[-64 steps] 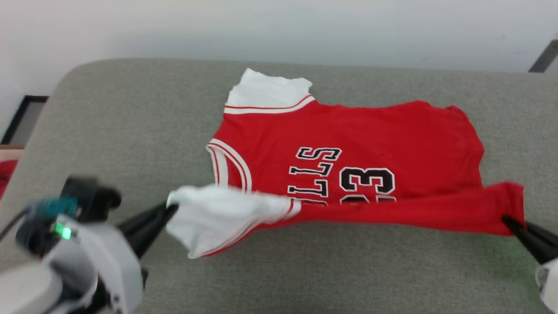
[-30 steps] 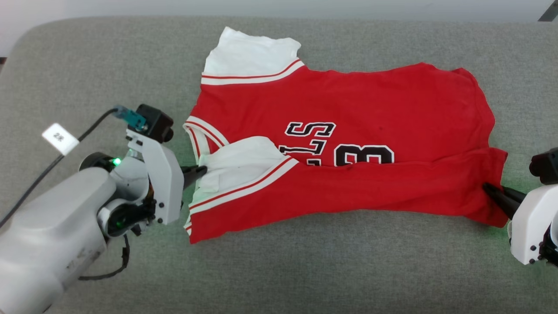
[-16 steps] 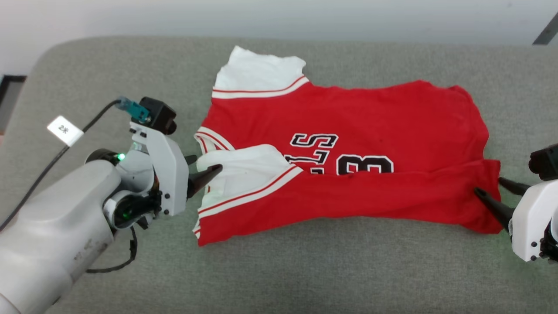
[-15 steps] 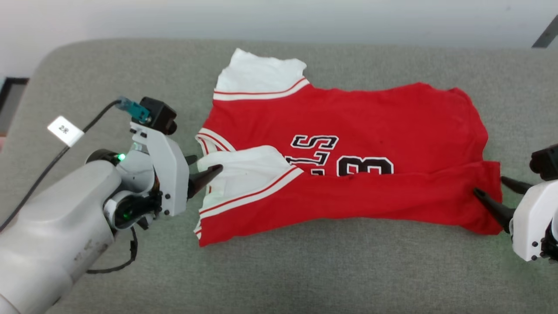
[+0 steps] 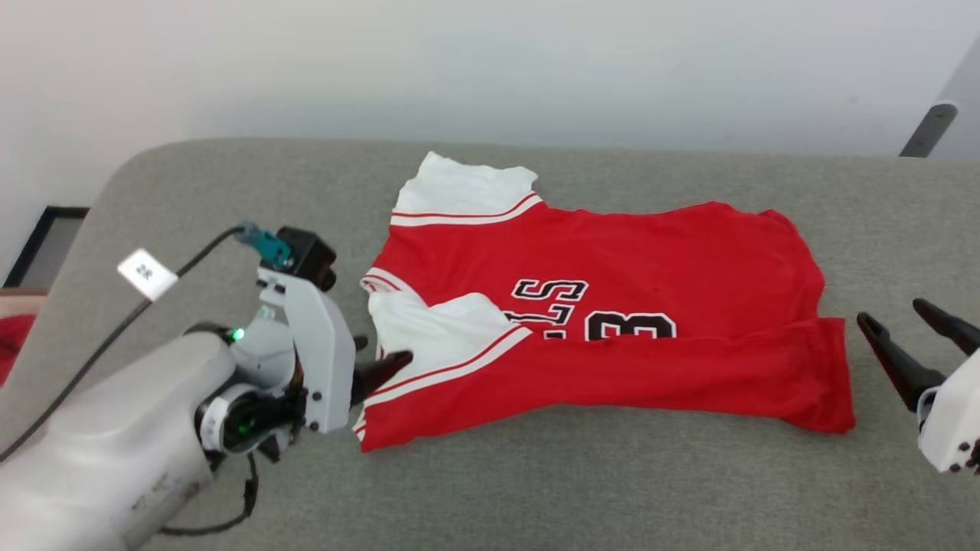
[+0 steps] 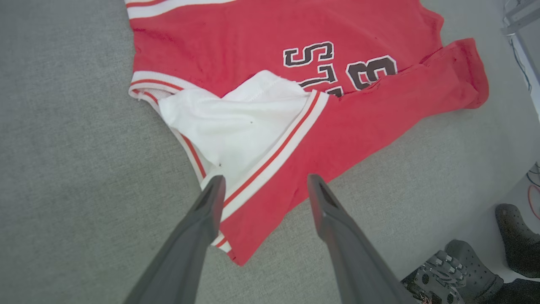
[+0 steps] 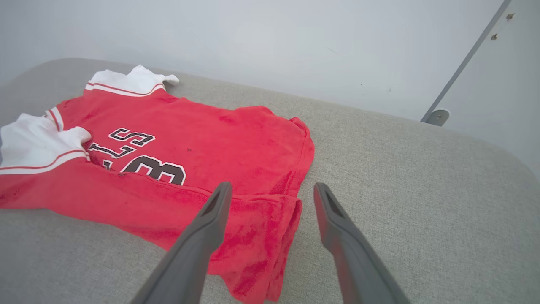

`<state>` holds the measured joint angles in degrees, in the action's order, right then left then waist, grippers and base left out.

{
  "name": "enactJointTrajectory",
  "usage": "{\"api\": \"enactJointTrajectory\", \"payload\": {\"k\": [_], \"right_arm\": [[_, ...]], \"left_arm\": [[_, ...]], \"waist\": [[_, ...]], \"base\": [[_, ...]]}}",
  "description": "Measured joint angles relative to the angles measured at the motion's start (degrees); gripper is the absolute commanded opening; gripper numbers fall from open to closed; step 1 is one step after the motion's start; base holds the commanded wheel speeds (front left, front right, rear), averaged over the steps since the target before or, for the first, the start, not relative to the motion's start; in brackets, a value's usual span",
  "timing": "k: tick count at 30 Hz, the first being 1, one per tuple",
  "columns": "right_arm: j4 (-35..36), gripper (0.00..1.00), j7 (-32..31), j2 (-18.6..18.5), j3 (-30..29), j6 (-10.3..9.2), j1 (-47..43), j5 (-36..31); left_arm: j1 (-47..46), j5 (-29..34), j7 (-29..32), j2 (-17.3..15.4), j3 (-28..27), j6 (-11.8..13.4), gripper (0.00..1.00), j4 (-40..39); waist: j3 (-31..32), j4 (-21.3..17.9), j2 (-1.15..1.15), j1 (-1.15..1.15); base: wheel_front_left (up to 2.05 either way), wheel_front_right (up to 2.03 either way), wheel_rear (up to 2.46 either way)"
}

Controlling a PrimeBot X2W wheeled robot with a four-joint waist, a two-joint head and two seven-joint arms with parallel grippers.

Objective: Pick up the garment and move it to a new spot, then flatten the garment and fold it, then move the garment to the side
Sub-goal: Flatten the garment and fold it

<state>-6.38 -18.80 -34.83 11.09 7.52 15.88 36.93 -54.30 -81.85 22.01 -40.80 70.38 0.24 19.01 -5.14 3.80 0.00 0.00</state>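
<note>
Black, white-edged "S", part-hidden "LS" and "3" on the garment [image 5: 651, 245]; cable tag [image 5: 147, 273] print illegible.

Soft knit cloth, matt red with white sleeves and flat black print: the garment [image 5: 612, 252] lies on a grey table top covered in coarse, matt woven fabric. The long fingers of the left gripper [image 6: 265, 180] and the right gripper [image 7: 273, 188] look like dark, smooth, dull plastic. The housing [image 5: 314, 344] behind the left one is pale plastic with a slight sheen. The far wall [image 5: 490, 69] is smooth and matt. A perforated grey clog [image 6: 449, 274] looks rubbery.
</note>
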Motion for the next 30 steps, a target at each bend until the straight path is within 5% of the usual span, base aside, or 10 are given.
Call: {"api": "enactJointTrajectory", "payload": {"k": [15,29,30], "right_arm": [[13.27,1.00,-4.92,9.83,-15.46,0.00,-13.34,-5.16],[20.56,1.00,-10.21,15.35,-19.64,0.00,-16.59,-6.17],[20.74,1.00,-11.03,15.45,-19.59,0.00,-16.59,-6.03]], "left_arm": [[5.89,-1.91,4.69,-3.05,1.32,4.82,1.00,1.23],[6.73,-3.26,5.46,-0.74,0.92,3.13,1.00,8.99],[6.74,-3.91,5.76,-0.51,0.57,2.74,0.91,9.51]], "waist": [[-1.55,-4.62,0.00,0.00],[-4.77,-5.77,0.00,0.00],[-4.84,-5.70,0.00,0.00]], "base": [[0.00,0.00,0.00],[0.00,0.00,0.00],[0.00,0.00,0.00]]}}
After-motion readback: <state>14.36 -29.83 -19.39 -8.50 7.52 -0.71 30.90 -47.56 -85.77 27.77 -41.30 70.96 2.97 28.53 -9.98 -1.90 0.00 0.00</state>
